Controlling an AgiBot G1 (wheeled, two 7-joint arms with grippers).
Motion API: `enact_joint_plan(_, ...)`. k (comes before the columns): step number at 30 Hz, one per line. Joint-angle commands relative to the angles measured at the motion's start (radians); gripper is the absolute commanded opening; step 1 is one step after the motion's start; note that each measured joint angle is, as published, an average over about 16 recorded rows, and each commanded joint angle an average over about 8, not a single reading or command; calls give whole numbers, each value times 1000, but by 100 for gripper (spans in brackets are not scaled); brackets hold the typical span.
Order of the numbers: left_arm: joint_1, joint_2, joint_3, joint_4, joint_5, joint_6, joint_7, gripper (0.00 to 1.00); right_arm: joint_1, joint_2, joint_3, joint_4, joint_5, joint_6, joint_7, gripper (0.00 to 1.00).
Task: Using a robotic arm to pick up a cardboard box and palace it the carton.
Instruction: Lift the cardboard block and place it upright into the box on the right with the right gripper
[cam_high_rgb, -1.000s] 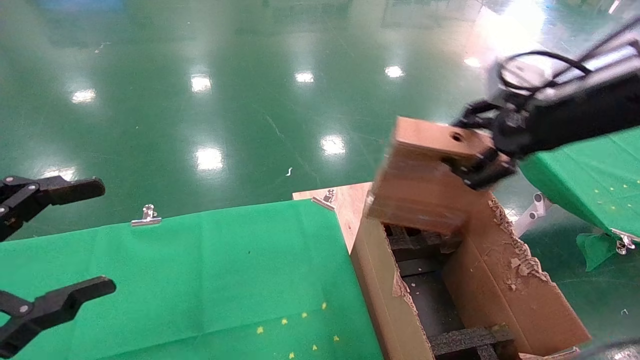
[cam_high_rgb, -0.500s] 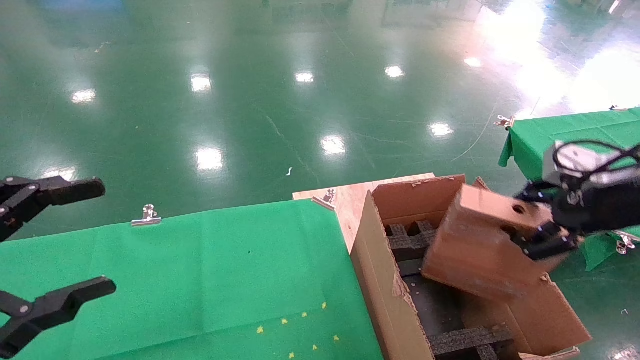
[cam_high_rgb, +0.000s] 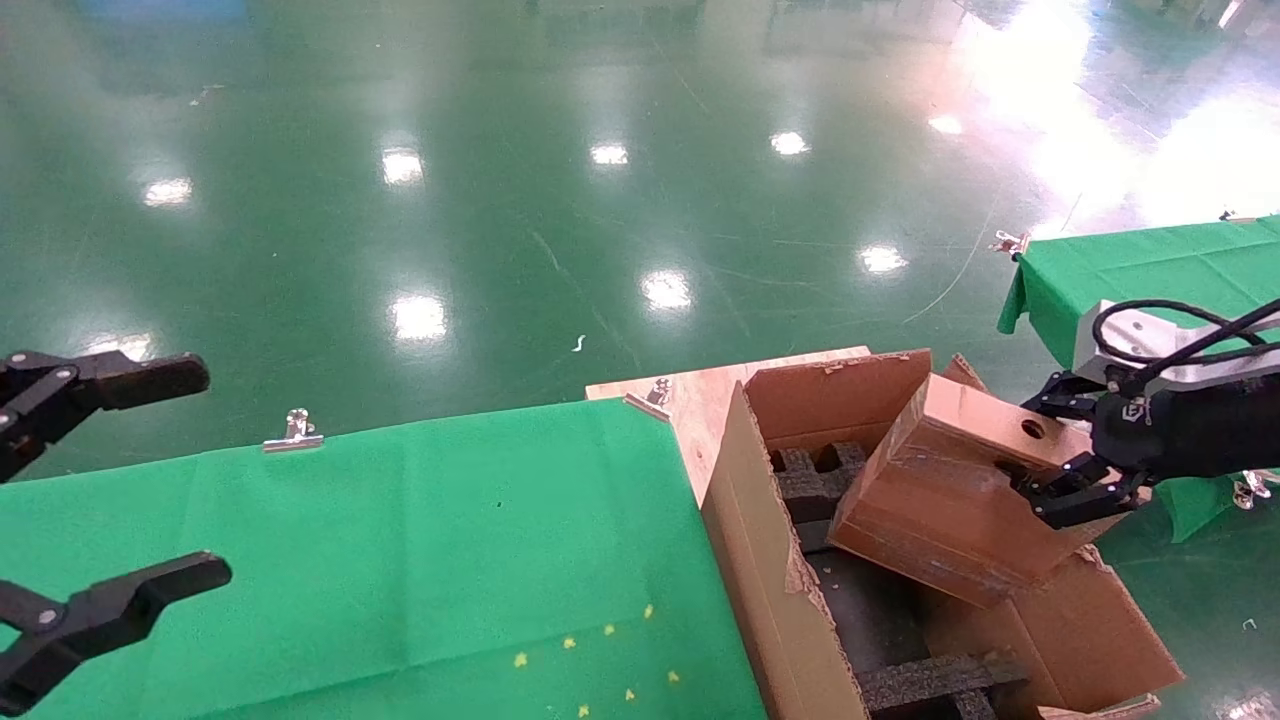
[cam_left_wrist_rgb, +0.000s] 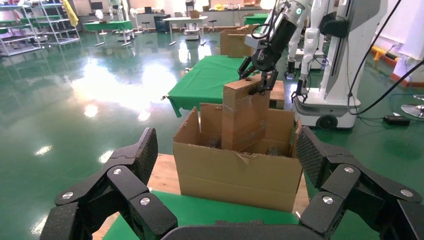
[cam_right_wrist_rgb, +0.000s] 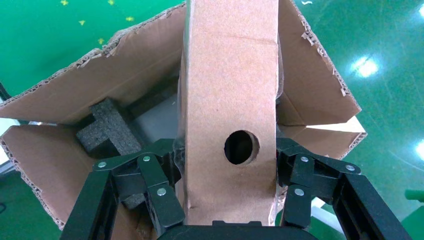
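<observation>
Carton (cam_high_rgb: 770, 600) at right of green surface (cam_high_rgb: 350, 560). Cardboard box (cam_high_rgb: 940, 500) tilted, lower end inside carton, pinched by right gripper (cam_high_rgb: 1060, 455). Left gripper (cam_high_rgb: 110, 480) spread, idle far left. Risk: box snagging on foam inserts (cam_high_rgb: 810, 480), jamming crooked.

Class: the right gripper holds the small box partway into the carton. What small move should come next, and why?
Probably ease the right gripper straight down: the cardboard box is clamped, tilted, its lower end inside the carton above the foam inserts.
</observation>
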Motion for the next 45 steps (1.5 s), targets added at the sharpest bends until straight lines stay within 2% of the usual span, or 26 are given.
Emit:
enact_joint_plan(1,0,0,0,0,0,0,0,100,-2,0,0,0,2,2,0,0)
enact_joint_plan(8,0,0,0,0,0,0,0,100,-2,-9,-2,-8,-5,0,11,0)
enact_joint_plan(13,0,0,0,0,0,0,0,100,-39,-26,-20,-20,-15,60,116,0)
enact_joint_plan(19,0,0,0,0,0,0,0,100,-102,-27,-57,40,-61,201,369,0)
enact_joint_plan(27,0,0,0,0,0,0,0,100,-151,26,-100,253,-149,347,759,0)
enact_joint_plan(32,0,0,0,0,0,0,0,100,-163,51,-121,356,-224,399,971,0)
enact_joint_plan(38,0,0,0,0,0,0,0,100,-166,70,-143,449,-371,449,1191,0)
enact_joint_plan(45,0,0,0,0,0,0,0,100,-165,54,-164,508,-574,449,1443,0)
